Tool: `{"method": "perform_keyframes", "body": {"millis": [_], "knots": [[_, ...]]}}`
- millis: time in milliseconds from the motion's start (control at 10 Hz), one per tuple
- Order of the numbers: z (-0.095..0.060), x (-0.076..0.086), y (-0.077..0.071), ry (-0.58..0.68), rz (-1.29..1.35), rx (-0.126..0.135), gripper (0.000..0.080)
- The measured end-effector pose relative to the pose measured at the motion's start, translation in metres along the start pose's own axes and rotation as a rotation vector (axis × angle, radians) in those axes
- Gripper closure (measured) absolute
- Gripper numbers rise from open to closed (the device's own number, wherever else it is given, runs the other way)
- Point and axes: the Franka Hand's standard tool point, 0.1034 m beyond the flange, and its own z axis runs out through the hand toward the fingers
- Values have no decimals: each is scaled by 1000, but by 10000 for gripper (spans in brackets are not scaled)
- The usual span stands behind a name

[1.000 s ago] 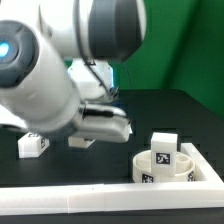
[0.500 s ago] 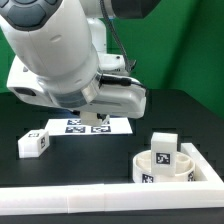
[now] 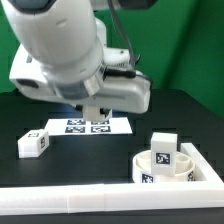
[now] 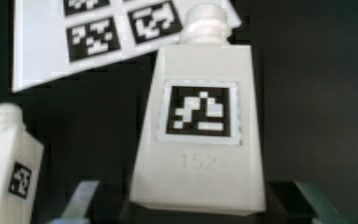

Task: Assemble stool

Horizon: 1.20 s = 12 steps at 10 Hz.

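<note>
1. Wrist view: the held leg (image 4: 202, 115) is clamped at its wide end between the fingers of the gripper (image 4: 194, 196), which are closed on it.
2. Its long axis runs straight out from the fingers, narrow peg end farthest.
3. A second leg (image 4: 5, 150) sits near it, with the marker board (image 4: 123, 35) beyond.
4. In the exterior view, the seat (image 3: 188, 170) lies well apart toward the exterior view's right, with a third leg (image 3: 163, 147) standing on it. The held leg likely travels that way.

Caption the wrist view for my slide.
Gripper grips a tagged white stool leg; second leg and marker board nearby.
</note>
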Motion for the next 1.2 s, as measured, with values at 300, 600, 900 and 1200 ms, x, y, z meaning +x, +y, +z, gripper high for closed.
{"method": "perform_keyframes", "body": {"millis": [300,600,900,1200], "knots": [[-1,-15,-25,239,13,36,465],[-7,-10,-35,435,-8,67,465],[-26,-19,-62,692,-44,84,465],[-36,-34,-93,882,-67,85,465]]}}
